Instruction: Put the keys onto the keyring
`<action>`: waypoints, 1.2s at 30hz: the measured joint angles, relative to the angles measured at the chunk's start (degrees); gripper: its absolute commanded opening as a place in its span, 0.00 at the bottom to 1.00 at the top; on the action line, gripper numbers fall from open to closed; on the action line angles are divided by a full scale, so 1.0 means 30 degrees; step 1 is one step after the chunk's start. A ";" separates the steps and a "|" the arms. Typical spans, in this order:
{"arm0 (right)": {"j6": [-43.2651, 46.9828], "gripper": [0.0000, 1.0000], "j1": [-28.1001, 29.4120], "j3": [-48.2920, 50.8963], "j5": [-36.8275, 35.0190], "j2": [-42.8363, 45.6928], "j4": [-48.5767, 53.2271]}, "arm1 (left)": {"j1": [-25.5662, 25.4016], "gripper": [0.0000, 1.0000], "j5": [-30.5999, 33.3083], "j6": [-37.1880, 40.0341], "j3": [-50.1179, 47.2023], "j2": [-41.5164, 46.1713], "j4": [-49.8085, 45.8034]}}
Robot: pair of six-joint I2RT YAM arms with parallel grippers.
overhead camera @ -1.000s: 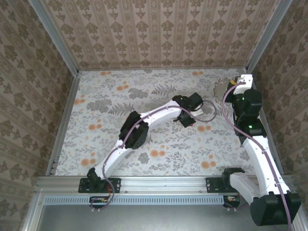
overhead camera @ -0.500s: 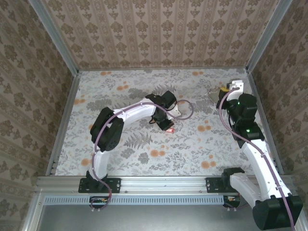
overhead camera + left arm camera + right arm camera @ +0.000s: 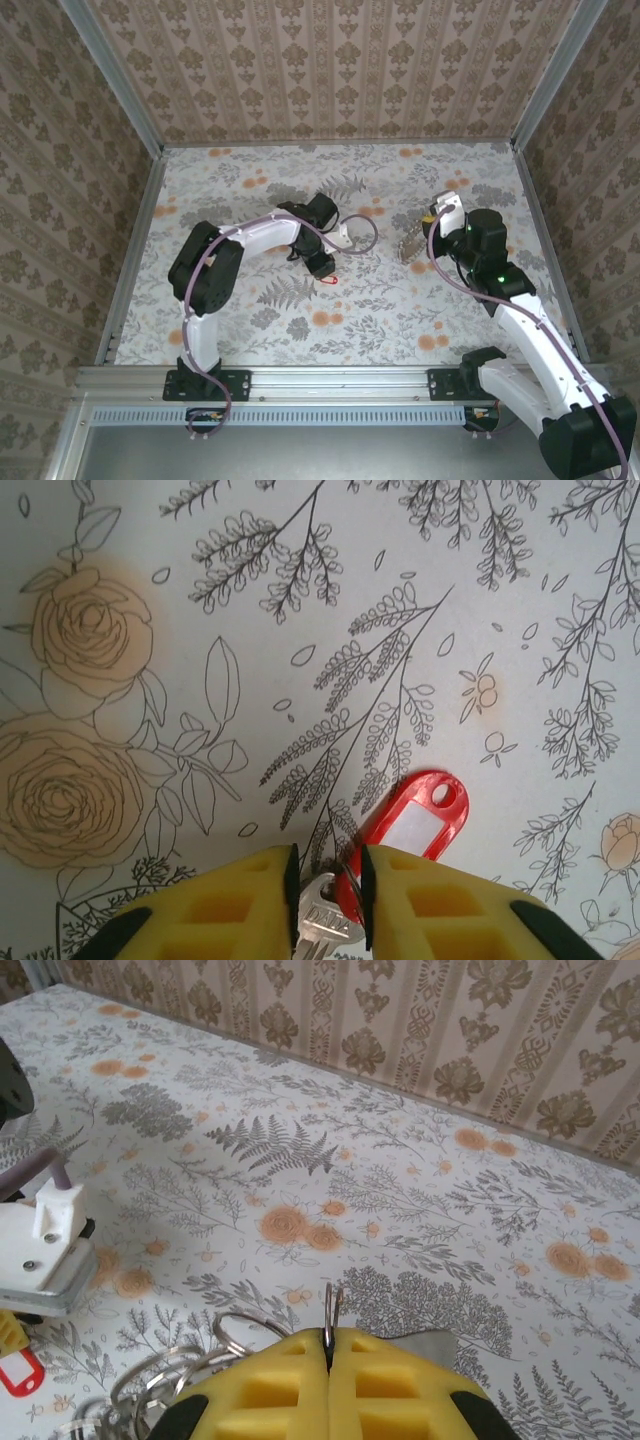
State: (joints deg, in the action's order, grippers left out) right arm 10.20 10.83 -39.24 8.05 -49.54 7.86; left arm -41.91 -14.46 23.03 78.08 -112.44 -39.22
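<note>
Yellow-padded left hand (image 3: 327,880) angled down, open around one red-tagged key (image 3: 410,825); right hand (image 3: 328,1345), at three o'clock, nipping upright keyring (image 3: 331,1308).

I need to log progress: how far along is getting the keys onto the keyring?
Done: nothing threaded that I can see. Now: the left gripper is open around the red-tagged key; the right gripper is shut on the keyring, well apart from that key in the top view. Left: bring them together and thread the key on.
</note>
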 measured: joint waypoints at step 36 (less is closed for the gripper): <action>0.1909 0.00 -0.0007 -0.0066 0.0036 0.0947 0.1617 | -0.0270 0.26 0.1071 -0.5253 -0.0444 0.0474 -0.0612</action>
State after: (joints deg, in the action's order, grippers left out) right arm 15.92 10.81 -39.44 8.16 -46.70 12.71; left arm -42.72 -11.25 7.27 76.75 -111.02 -41.06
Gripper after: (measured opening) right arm 0.046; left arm 0.257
